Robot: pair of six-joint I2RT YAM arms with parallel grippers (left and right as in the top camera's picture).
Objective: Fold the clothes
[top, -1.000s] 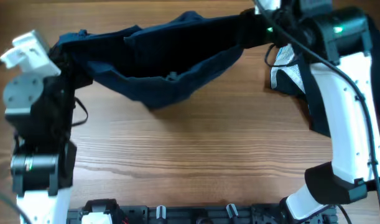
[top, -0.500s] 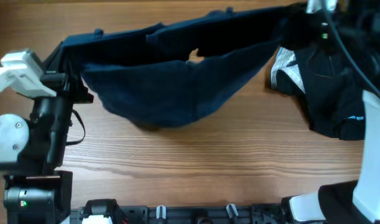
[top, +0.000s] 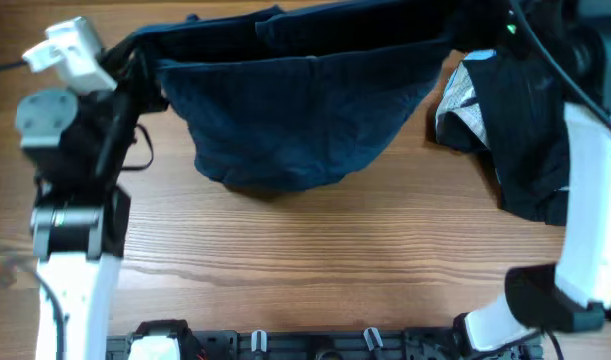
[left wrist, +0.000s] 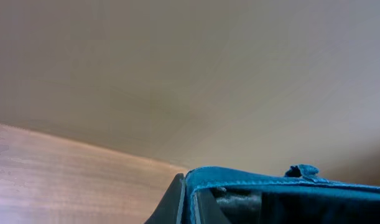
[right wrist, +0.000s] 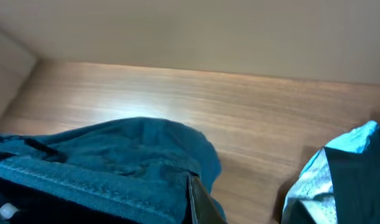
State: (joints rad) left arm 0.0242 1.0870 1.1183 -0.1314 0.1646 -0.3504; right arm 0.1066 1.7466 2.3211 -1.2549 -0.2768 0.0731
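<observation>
Two pincers, one pair of shorts (top: 295, 120) between them.
Left pincer (left wrist: 191, 202) and right pincer (right wrist: 197, 200) both clenched on the navy shorts, stretched along the worktop's (top: 335, 270) far edge, body sagging toward the middle. Risk: more stretch could pull the waistband from one grip; right end, beside the black garment (top: 525, 130) at the far right corner, could snag it. No readable label or writing.
</observation>
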